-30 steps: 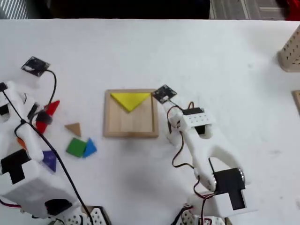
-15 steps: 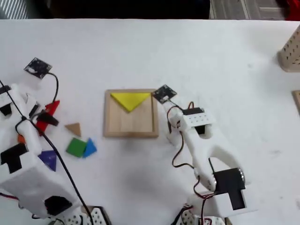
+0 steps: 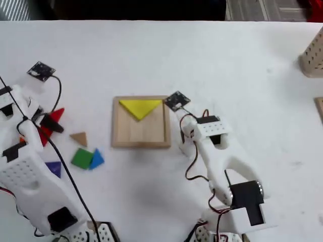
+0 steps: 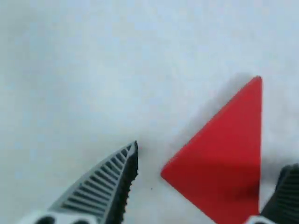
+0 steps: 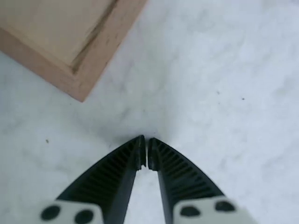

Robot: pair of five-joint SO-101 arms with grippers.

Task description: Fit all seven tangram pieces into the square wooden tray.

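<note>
1. Red triangle [image 4: 229,154] is lying on the tabletop [image 4: 93,70], sitting inside the wide-open left claw [image 4: 212,161].
2. Right claw [image 5: 145,151] is resting closed, with the tray [image 5: 88,70] corner just ahead of it.

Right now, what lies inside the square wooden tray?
One yellow triangle lies inside the wooden tray, against its far edge; the remaining floor is bare wood. A black board on the right arm hides the tray's far right corner.

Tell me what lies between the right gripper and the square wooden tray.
Nothing. In the right wrist view, only a bare stretch of white table separates the shut right gripper from the corner of the square wooden tray.
</note>
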